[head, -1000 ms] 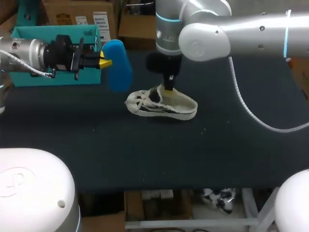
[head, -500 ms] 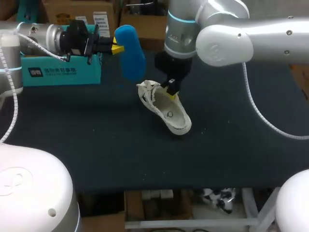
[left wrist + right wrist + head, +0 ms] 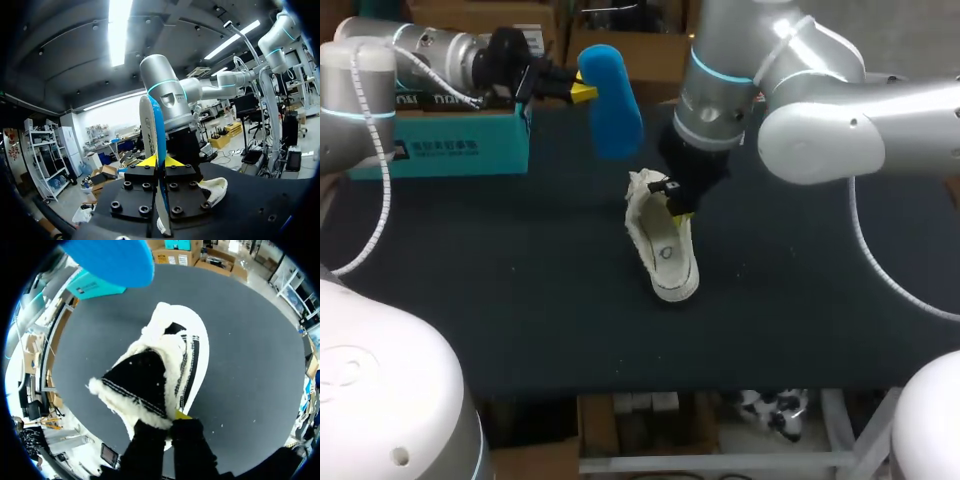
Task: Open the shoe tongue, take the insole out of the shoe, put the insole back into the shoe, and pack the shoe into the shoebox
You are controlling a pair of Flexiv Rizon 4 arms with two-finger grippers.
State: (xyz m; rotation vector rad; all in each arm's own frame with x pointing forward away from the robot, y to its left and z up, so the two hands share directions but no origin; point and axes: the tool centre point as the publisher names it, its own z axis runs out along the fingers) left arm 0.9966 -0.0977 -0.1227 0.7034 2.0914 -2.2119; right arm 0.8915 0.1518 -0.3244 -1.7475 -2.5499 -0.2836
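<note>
The table (image 3: 500, 290) is big, with a flat, dark top. A few tiny pale specks (image 3: 617, 372) lie on it. Its near edge runs straight across.

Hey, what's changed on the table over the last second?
The right gripper, jaws shut on the shoe, swung it from lying crosswise to running front-to-back. The left gripper carried the blue insole rightward, nearer the shoe. Nothing was taken hold of or let go. The shoebox stayed put.
</note>
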